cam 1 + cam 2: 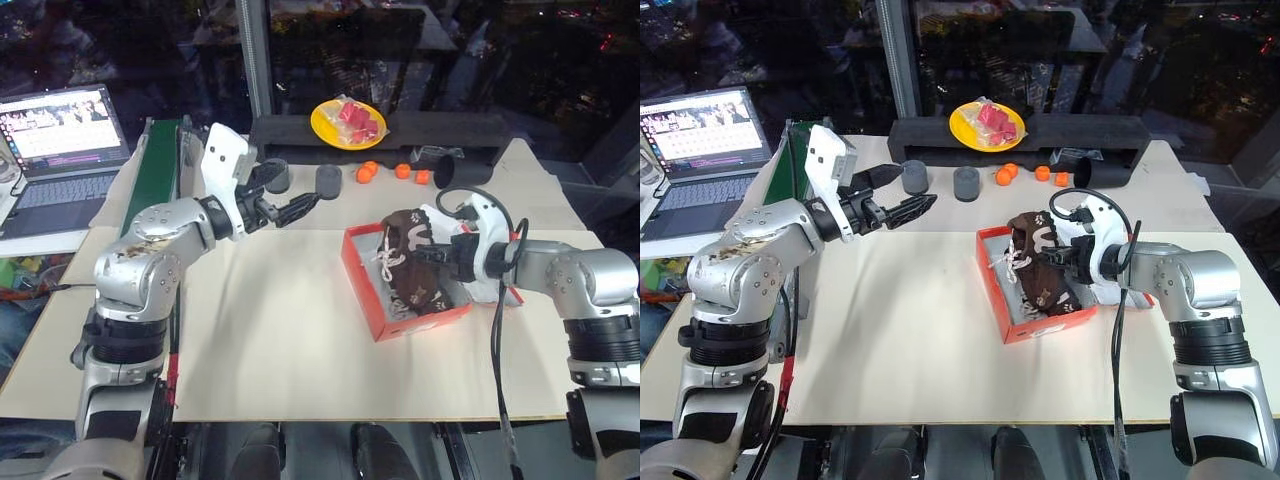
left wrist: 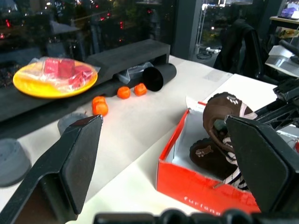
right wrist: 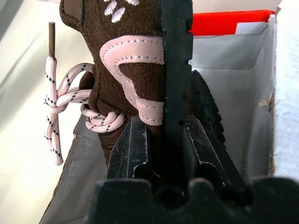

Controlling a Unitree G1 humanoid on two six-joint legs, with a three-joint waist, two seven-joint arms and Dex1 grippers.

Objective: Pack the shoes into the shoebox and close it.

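The red-orange shoebox (image 1: 424,321) stands open on the table, right of centre, white inside. One dark brown shoe (image 2: 204,155) lies inside it. A second brown shoe (image 1: 404,236) with cream laces stands tilted over the box, toe down into it, sole towards my right arm. My right gripper (image 1: 441,256) is shut on that shoe's heel and sole edge; in the right wrist view its fingers (image 3: 132,149) pinch the sole, with the other shoe's tread (image 3: 206,108) behind. My left gripper (image 1: 292,206) hangs open and empty above the table, left of the box and apart from it.
Along the back stand a black foam block (image 1: 420,128) bearing a yellow plate (image 1: 347,124) of red pieces, a black tube (image 1: 446,170), a few small orange balls (image 1: 366,173) and two grey cylinders (image 1: 328,180). A laptop (image 1: 62,150) sits far left.
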